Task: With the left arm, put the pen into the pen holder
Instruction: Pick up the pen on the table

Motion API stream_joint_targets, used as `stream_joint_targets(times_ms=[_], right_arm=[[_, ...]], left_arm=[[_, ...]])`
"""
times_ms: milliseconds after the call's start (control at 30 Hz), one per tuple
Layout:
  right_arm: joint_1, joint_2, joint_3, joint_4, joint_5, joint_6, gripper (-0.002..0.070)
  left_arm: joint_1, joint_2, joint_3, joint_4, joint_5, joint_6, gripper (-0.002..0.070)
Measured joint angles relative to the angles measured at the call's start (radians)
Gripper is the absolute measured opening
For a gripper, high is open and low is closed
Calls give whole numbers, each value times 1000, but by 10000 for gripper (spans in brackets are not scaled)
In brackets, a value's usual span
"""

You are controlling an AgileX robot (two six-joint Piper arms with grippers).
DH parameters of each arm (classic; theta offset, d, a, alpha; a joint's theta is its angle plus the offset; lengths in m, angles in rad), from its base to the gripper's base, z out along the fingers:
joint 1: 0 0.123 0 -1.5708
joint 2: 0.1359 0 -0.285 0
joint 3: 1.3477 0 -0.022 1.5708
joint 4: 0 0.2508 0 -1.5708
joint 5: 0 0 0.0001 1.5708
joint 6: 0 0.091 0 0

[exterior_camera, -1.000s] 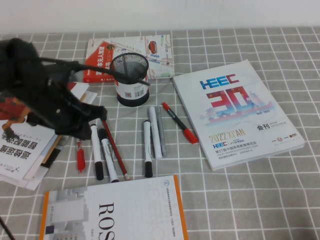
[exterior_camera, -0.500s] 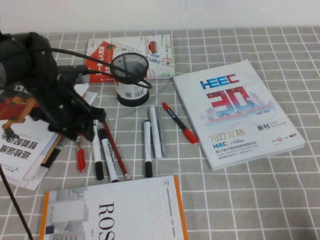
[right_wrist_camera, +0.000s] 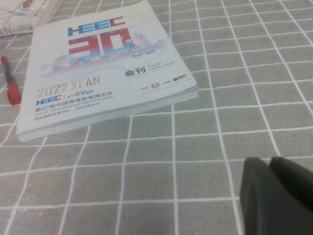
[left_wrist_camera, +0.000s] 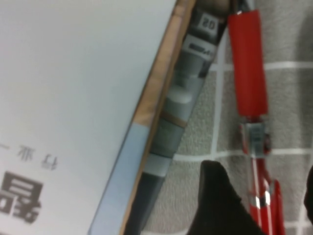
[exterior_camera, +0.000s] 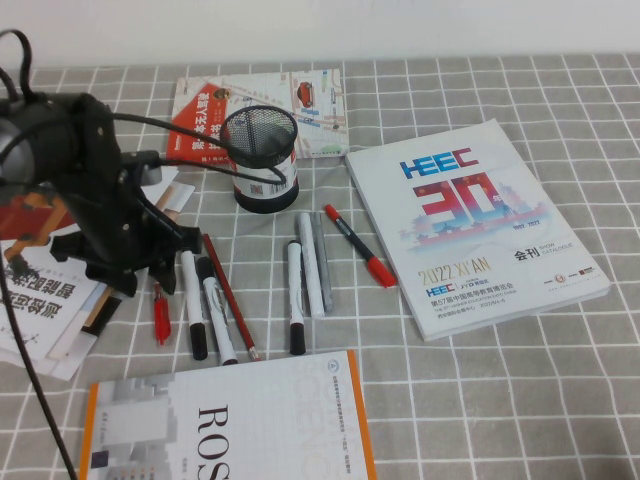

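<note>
High view: raised, angled down over the checked tablecloth (exterior_camera: 520,400), whole spread visible. Left wrist view: very close, facing down on the pen (left_wrist_camera: 250,93) beside a booklet edge (left_wrist_camera: 146,107); shares the pen (exterior_camera: 160,315) with high view. Right wrist view: low, near the cloth, shares the HEEC catalogue (right_wrist_camera: 98,73) (exterior_camera: 470,220).

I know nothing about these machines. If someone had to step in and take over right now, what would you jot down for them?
Left pincer: open, low over the pen, fingers either side of it in the left wrist view; not gripped.
Right pincer: parked off to the right over bare cloth near the white HEEC catalogue, fingers together, holding nothing.
Pen: flat on the checked cloth beside the stacked papers, left of the white markers.
Pen holder: upright behind the markers, nothing seen inside.
Done: approach to the pen.
Left: close on it, lift, carry it to the holder, drop it in.
</note>
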Motion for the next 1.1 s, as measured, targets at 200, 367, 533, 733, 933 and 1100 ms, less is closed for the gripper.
stream_joint_targets(times_ms=[200,367,533,733,933,1100], right_arm=[[0,0,0,0,0,0,-13],[0,0,0,0,0,0,-13],[0,0,0,0,0,0,-12],[0,0,0,0,0,0,-13],[0,0,0,0,0,0,-13],[0,0,0,0,0,0,-12]], left_arm=[[0,43,-2,-2,-11,-2,316],[0,51,-11,2,-13,-2,257],[0,61,-19,20,-3,-2,179],[-2,61,-19,41,1,33,72],[-14,29,-15,-4,-29,99,72],[-18,-130,-11,-17,-96,134,72]])
